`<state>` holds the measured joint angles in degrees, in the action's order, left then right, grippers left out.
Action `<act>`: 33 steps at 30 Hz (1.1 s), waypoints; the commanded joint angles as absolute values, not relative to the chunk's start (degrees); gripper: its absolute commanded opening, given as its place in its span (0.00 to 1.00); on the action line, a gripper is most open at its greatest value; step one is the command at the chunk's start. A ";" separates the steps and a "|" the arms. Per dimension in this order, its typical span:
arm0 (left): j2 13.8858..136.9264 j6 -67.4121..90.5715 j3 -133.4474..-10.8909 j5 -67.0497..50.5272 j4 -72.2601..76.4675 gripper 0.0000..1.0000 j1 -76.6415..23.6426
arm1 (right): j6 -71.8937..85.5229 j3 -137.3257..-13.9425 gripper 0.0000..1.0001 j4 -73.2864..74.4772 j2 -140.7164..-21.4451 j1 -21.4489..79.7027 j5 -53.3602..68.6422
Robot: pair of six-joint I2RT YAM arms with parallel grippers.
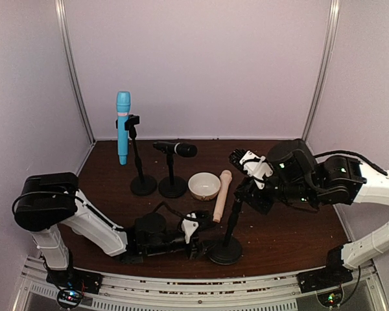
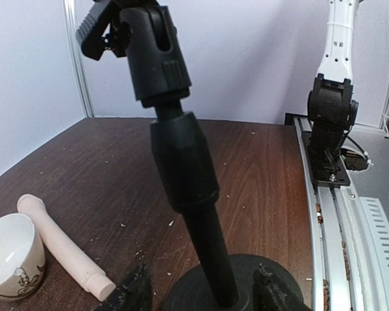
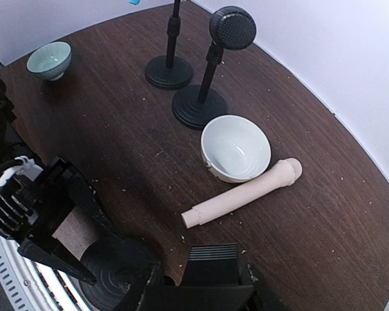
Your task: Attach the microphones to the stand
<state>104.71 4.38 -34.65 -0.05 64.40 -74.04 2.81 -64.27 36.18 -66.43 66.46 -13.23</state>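
Shown are a light blue microphone [image 1: 122, 126], a black microphone [image 1: 177, 149], a cream-pink microphone [image 1: 222, 194], a white bowl [image 1: 204, 186] and a dark brown table [image 1: 292, 227].

You had the left arm stretched low, left gripper [image 1: 201, 234] level; right arm folded, right gripper [image 1: 244, 178] tilted downward.

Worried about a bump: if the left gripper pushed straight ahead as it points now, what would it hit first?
Probably the near stand: its pole rises just ahead, between the fingers of the left gripper; how close is hard to tell.
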 commanded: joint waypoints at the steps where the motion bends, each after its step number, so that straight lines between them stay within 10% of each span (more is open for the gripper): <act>1: 106.82 5.40 -35.90 -2.80 71.38 0.54 -74.20 | 3.69 -66.05 0.33 28.24 -65.30 66.59 -8.91; 10: 110.21 6.32 -37.35 -1.12 70.45 0.43 -74.18 | 4.66 -65.92 0.33 25.93 -64.69 66.59 -5.37; 21: 110.86 7.13 -37.20 -3.61 72.20 0.04 -74.02 | 3.93 -65.18 0.34 24.63 -65.75 66.55 -3.51; 26: 110.34 11.82 -34.06 -2.75 77.71 0.00 -72.81 | 7.26 -64.64 0.73 25.95 -64.26 66.59 -9.19; 33: 108.78 21.61 -31.42 2.10 81.11 0.00 -71.63 | 19.34 -47.42 0.83 11.16 -48.04 66.60 -14.74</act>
<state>110.37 14.98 -31.33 -0.97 71.00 -72.49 9.74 -56.69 22.50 -55.96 66.54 -10.74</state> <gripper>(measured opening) 0.166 0.850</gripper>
